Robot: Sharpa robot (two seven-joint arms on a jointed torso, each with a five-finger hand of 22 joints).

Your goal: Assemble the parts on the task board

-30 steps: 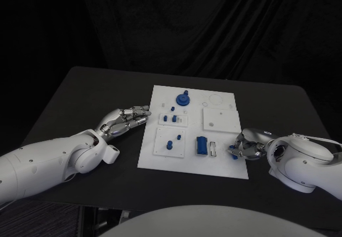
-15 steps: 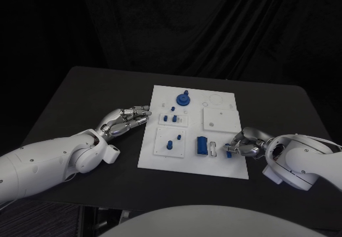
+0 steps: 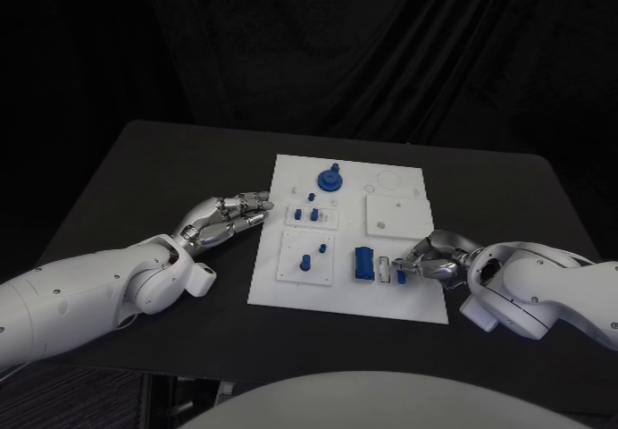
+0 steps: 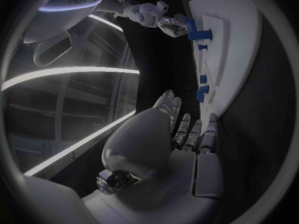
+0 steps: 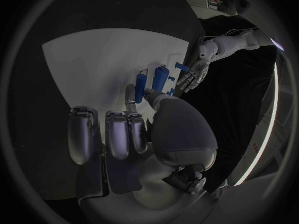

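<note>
The right hand [image 3: 436, 260] pinches a small blue plastic peg [image 3: 402, 273] over the flat white task board [image 3: 399, 308]; the left hand [image 3: 232, 217], beside the board, holds nothing, fingers loosely apart.

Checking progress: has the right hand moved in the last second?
Yes. The right hand, pinching a small blue part, moved leftward over the task board toward the blue block.

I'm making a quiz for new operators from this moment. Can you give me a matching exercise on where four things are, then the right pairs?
Things:
1. left hand
2. right hand
3. blue round part
4. blue block

Places:
A. far end of the task board
B. pinching a small blue part
C. near half of the board, beside the right hand
D. at the board's left edge, holding nothing

Pairs: 1-D, 2-B, 3-A, 4-C
</note>
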